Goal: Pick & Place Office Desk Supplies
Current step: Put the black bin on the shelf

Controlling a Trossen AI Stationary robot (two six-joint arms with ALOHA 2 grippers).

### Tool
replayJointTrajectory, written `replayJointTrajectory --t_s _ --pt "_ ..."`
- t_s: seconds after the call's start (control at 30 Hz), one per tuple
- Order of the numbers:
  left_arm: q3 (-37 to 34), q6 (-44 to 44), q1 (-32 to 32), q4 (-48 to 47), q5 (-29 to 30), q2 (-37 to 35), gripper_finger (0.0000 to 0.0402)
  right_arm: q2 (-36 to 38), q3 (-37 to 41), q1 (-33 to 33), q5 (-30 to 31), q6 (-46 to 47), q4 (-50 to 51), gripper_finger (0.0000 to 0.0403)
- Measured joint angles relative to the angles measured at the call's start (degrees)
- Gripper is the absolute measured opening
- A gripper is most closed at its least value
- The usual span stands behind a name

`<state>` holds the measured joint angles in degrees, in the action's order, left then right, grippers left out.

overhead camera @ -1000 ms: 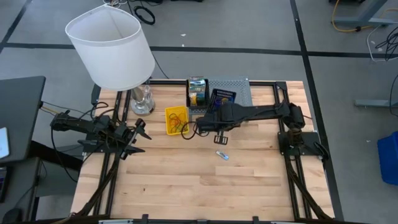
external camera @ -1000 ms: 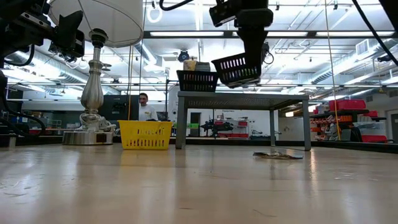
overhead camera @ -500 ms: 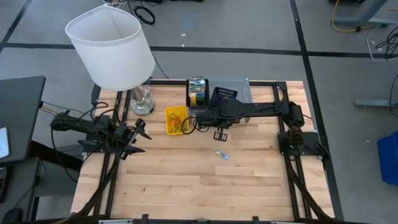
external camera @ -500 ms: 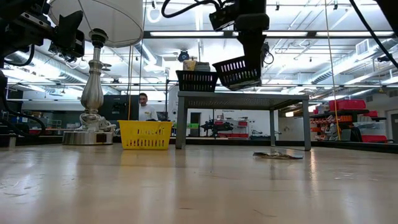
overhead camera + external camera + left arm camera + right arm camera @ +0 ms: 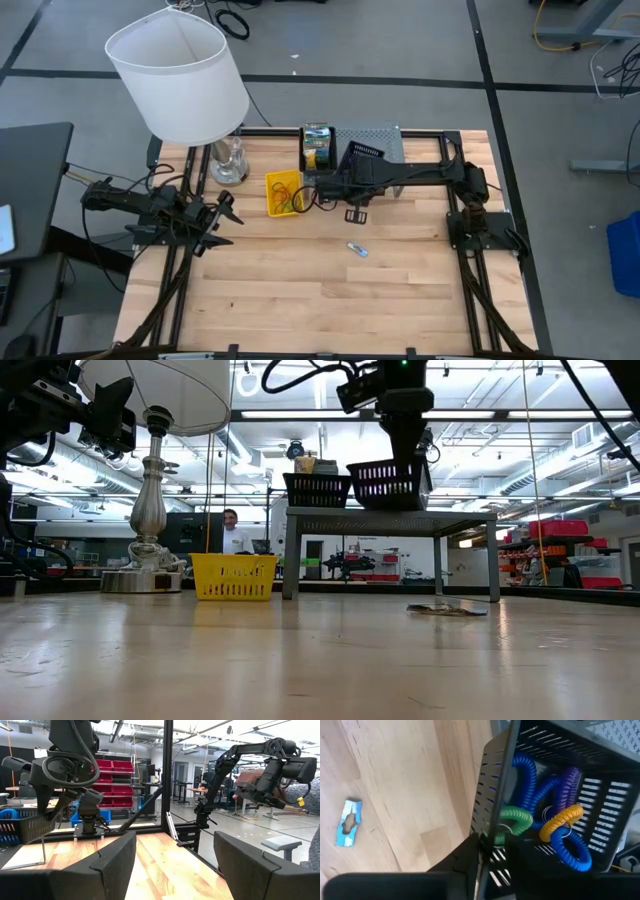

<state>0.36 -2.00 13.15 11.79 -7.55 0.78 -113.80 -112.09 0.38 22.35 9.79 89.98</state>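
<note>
My right gripper (image 5: pixel 345 174) is letting go of a black mesh basket (image 5: pixel 363 154) at the grey perforated shelf (image 5: pixel 385 138) by the table's far edge. The basket (image 5: pixel 555 795) holds coiled loops: blue, green, purple and orange (image 5: pixel 560 817). In the low view the basket (image 5: pixel 388 482) sits level at the shelf top (image 5: pixel 450 511); whether it rests there I cannot tell. A second black basket (image 5: pixel 318 490) with crayon boxes (image 5: pixel 318 140) stands on the shelf. A yellow basket (image 5: pixel 283 192) with loops stands on the table. My left gripper (image 5: pixel 226 212) waits open at the table's left. My right gripper is letting go of the black basket's side wall at its rim (image 5: pixel 492 827), one finger on each side of the wall. The fingers come from above (image 5: pixel 405 450), at the basket's side nearer the table's near edge. The basket is level and upright below them.
A tall lamp with a white shade (image 5: pixel 178 78) stands at the far left, its base (image 5: pixel 228 166) next to the yellow basket. A small blue item (image 5: pixel 357 249) lies on the wood near the table's middle. A person (image 5: pixel 233 530) shows in the room beyond.
My right gripper has carried the black basket toward the table's far edge, over the grey shelf, and a little down. The basket was tilted and is now level at the shelf top; whether it rests there I cannot tell.
</note>
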Motion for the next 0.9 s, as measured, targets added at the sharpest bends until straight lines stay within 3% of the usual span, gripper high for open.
replayJointTrajectory --t_s 0.37,0.5,0.77,0.9 --pt "0.01 0.00 0.01 -0.01 0.00 0.01 0.0268 0.00 0.00 -0.02 2.95 -0.31 0.02 0.0178" --pt "0.00 0.00 0.01 0.00 -0.01 0.00 0.0268 0.00 0.00 -0.39 3.86 -0.29 0.02 0.0180" --pt "0.00 0.00 0.02 -0.02 0.00 0.01 0.0268 0.00 0.02 -0.82 11.82 -2.15 0.02 0.0172" --pt "0.00 0.00 0.02 -0.02 -0.01 0.00 0.0268 -0.02 0.02 -0.96 11.94 -2.41 0.03 0.0172"
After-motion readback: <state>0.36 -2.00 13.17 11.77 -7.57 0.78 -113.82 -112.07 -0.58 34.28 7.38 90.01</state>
